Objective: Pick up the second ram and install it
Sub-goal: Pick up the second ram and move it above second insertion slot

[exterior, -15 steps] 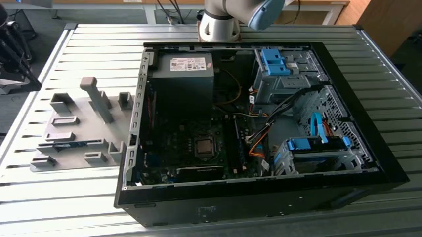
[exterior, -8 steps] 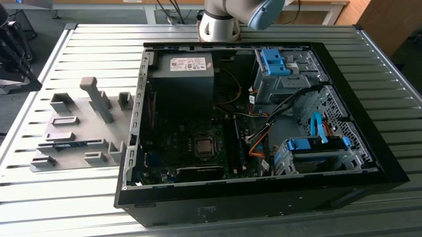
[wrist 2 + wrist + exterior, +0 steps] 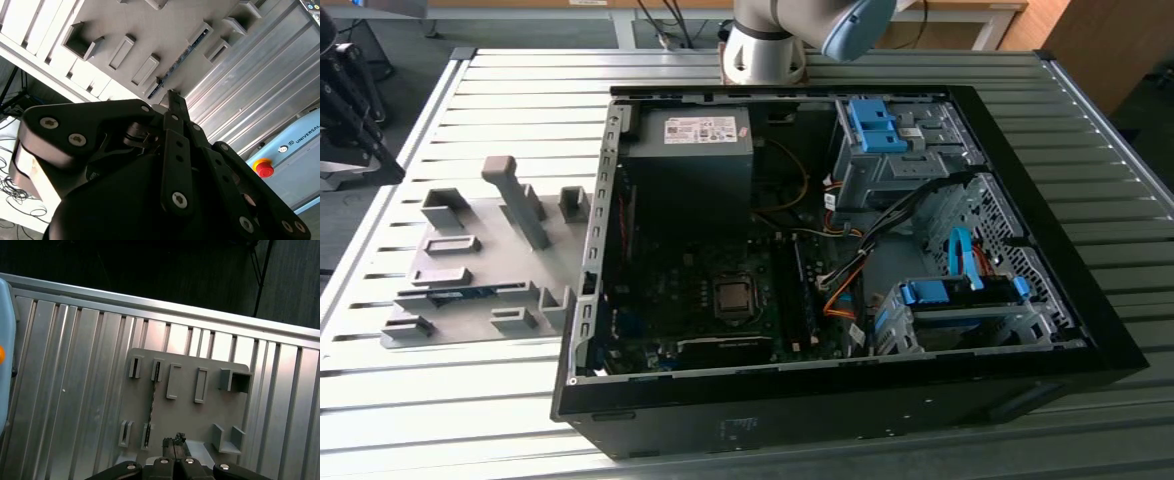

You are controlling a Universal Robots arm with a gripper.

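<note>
Slatted aluminium table, with dark floor beyond its edge in the first wrist view. We list as follows.

1. Case: black, lying open on the table, at the exterior view's right. Inside it we see a power supply with a white printed label, a green board, blue latches and orange cables.

2. Plate: grey, with raised blocks, flat on the table at the exterior view's left, just beside the case.

3. Ram: a thin blue-green stick on edge in the plate's slotted blocks, not in the case. It shows in both wrist views as a narrow strip with dark chips.

4. Arm: its grey base is at the table's far edge, behind the case.

5. Gripper: black, above the plate. The fingers are closed tip to tip, and we see nothing between them. The tips are near one end of the ram and appear apart from it.

6. Housing: pale blue, with dark lettering and a round mark. A red button on a yellow collar is just beside it.
</note>
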